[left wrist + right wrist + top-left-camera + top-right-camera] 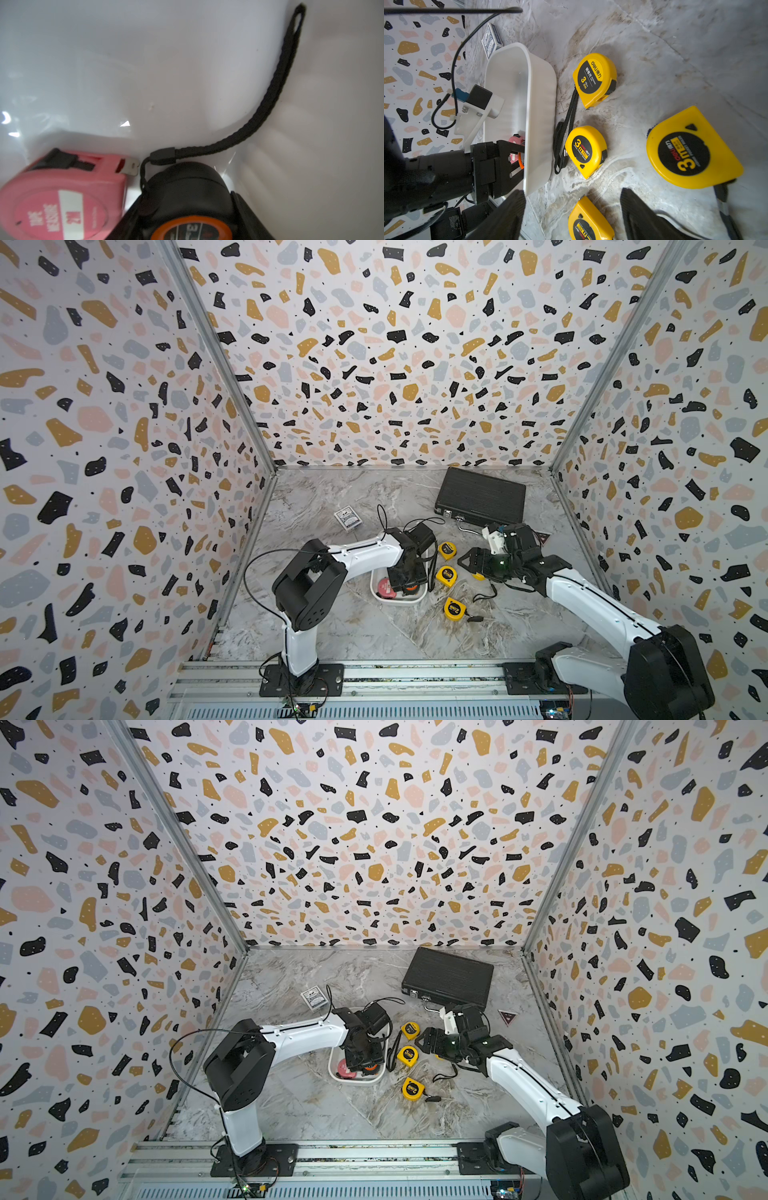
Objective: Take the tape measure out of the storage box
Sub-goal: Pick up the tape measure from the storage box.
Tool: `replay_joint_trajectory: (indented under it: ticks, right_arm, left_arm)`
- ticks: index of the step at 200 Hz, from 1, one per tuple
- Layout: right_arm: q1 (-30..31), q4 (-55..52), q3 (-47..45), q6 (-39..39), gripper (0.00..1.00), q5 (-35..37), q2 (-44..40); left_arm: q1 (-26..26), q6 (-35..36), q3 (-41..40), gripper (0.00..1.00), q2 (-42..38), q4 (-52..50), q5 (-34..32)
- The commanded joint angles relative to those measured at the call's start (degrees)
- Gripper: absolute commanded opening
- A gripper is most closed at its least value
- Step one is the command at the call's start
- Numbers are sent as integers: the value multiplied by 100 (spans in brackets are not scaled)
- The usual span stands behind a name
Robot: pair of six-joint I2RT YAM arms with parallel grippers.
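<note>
My left gripper [519, 161] has its jaws pinched on the black and orange tape measure [187, 197], which sits at about five o'clock inside the storage box [399, 602] in a top view. My right gripper [571, 195] has its jaws wide open and holds nothing, hovering over the table at the box's three o'clock.

The case is rounded, so I judge it could twist or slip as I lift. Its wrist strap [276, 87] trails across the floor and up the wall. It might drag, or hook the pink tape measure [62, 197] just beside it at nine o'clock. The light box might rise too.

The tape measure lies flat, label up, with its strap end pointing away from my wrist. I cannot tell its long axis, because my own arm hides too much.
</note>
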Motion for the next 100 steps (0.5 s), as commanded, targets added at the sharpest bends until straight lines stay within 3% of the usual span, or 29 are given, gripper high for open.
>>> replay_joint_trajectory:
  ticks: [1, 50, 100]
  right_arm:
    - [-18, 88, 2, 22, 77, -141, -200]
    - [-18, 408, -88, 145, 78, -503, -484]
    - [196, 775, -244, 374, 79, -560, -1139]
  left_arm:
    - [-34, -50, 286, 0, -457, -272, -165]
    - [-30, -354, 502, 0, -1269, -618, -423]
    - [-44, -903, 1034, 0, -1691, -334, -383]
